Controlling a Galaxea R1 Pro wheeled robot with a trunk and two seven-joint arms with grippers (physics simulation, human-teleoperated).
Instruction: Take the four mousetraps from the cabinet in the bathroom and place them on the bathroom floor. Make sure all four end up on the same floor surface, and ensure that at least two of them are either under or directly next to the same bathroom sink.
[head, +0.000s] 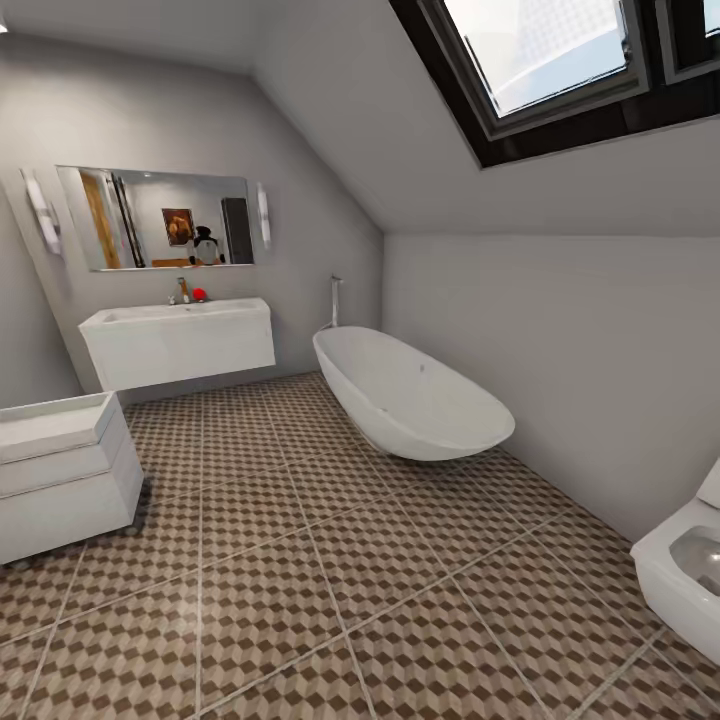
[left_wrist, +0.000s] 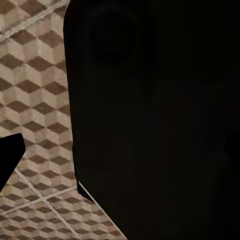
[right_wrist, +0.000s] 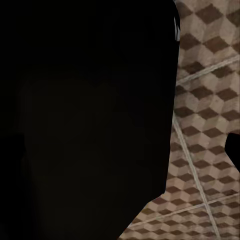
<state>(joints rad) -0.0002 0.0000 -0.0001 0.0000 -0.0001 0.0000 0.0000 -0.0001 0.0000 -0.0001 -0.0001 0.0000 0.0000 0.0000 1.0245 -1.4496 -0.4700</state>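
1. Step looked like transit: no mousetraps or wooden cabinet in frame, so best move was turning the base to find the cabinet, arms tucked.
2. Sink (head: 177, 342) sat centre-left of the head view: white, boxy, wall-hung, under a mirror (head: 155, 217).
3. Floor (head: 330, 560): glossy cube-pattern tiles. Bathtub (head: 410, 395): smooth white oval.
4. Fingers' state on both arms: couldn't tell, wrist views mostly blocked by dark housing.

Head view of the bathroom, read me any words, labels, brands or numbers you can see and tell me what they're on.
None: no readable text anywhere.
The small framed picture reflected in the wide wall mirror is too blurred to tell.
The white wall-hung rectangular sink, white oval bathtub and brown cube-patterned floor tiles carry no markings.
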